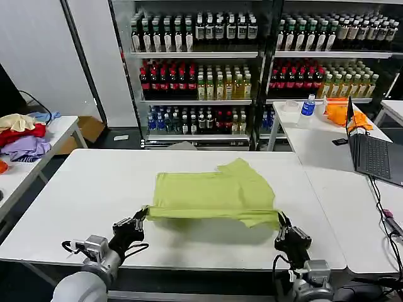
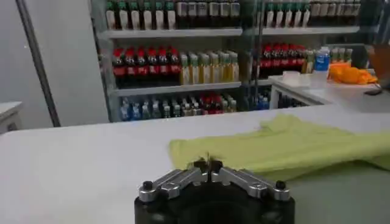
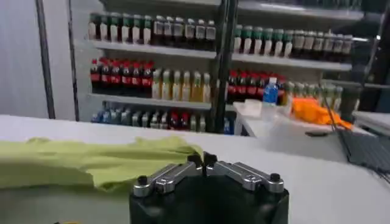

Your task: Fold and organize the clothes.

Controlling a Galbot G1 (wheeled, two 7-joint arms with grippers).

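Note:
The lime T-shirt (image 1: 214,192) lies partly folded on the white table (image 1: 94,189), its near edge lifted off the surface and casting a shadow. My left gripper (image 1: 142,214) is shut on the shirt's near left corner. My right gripper (image 1: 280,220) is shut on the near right corner. In the left wrist view the closed jaws of the left gripper (image 2: 208,163) pinch the T-shirt (image 2: 286,146) at its edge. The right wrist view shows the right gripper (image 3: 202,161) clamped on the T-shirt (image 3: 91,163) where the fabric bunches at the tips.
A side table at the left holds a red, purple and cream garment pile (image 1: 22,135). To the right stand a laptop (image 1: 374,154), an orange cloth (image 1: 346,113) and a water bottle (image 1: 307,107). Drink shelves (image 1: 201,69) line the back.

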